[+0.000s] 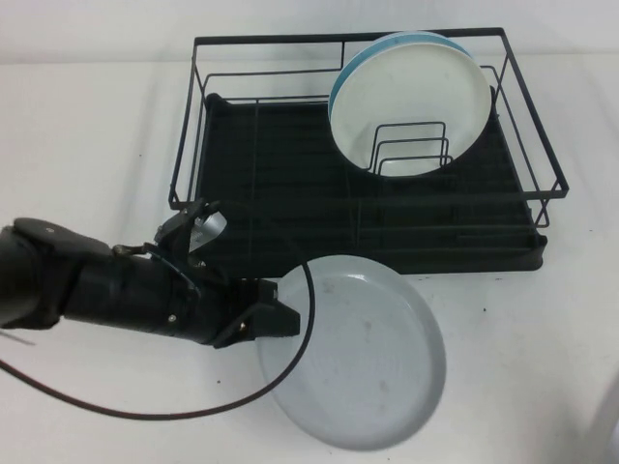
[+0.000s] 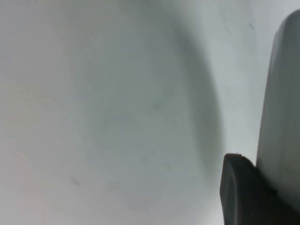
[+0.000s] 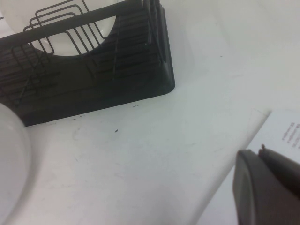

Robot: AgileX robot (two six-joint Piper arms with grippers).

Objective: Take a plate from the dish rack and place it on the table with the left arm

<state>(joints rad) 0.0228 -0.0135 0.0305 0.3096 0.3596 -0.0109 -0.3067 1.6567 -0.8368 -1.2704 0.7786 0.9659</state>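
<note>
The pale grey-blue plate [image 1: 368, 358] is out of the dish rack [image 1: 290, 193], low over the white table [image 1: 87, 145] just in front of it; I cannot tell whether it rests on the table. My left gripper [image 1: 279, 319] is shut on the plate's left rim. In the left wrist view the plate [image 2: 117, 108] fills the picture, with one black finger [image 2: 239, 197] against it. My right gripper [image 3: 257, 152] is shut and empty above the table, right of the rack [image 3: 93, 89]. The plate's edge [image 3: 11, 164] shows there too.
A cream-white plate [image 1: 416, 97] stands upright in the rack's back right dividers, with a teal-blue plate [image 1: 340, 82] behind it. The left arm's black cable [image 1: 145, 414] loops over the table at the front. A printed white paper [image 3: 286, 131] lies near the right gripper.
</note>
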